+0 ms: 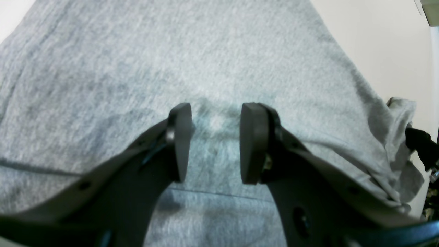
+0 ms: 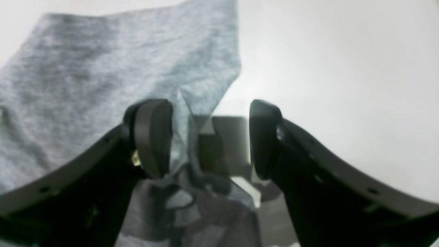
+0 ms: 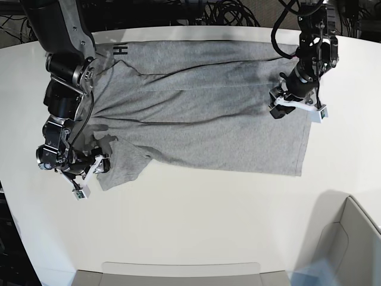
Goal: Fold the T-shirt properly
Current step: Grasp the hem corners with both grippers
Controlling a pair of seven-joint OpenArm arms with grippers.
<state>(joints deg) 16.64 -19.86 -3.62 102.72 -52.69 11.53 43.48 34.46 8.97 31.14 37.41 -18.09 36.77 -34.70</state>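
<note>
The heather-grey T-shirt (image 3: 202, 113) lies spread across the white table, with black lettering (image 3: 121, 50) showing at its far left corner. My left gripper (image 3: 294, 106) stands over the shirt's right end. In the left wrist view its jaws (image 1: 216, 116) are apart well above the grey cloth (image 1: 171, 51), with nothing pinched between them. My right gripper (image 3: 92, 173) is at the rumpled sleeve on the shirt's near left. In the right wrist view it (image 2: 209, 116) is open, and the sleeve edge (image 2: 85, 68) lies under and beside its left finger (image 2: 154, 130).
Bare white tabletop (image 3: 196, 220) stretches in front of the shirt. A pale open box (image 3: 351, 238) stands at the near right corner, and a flat tray edge (image 3: 178, 274) runs along the front. Cables (image 3: 226, 12) hang behind the table.
</note>
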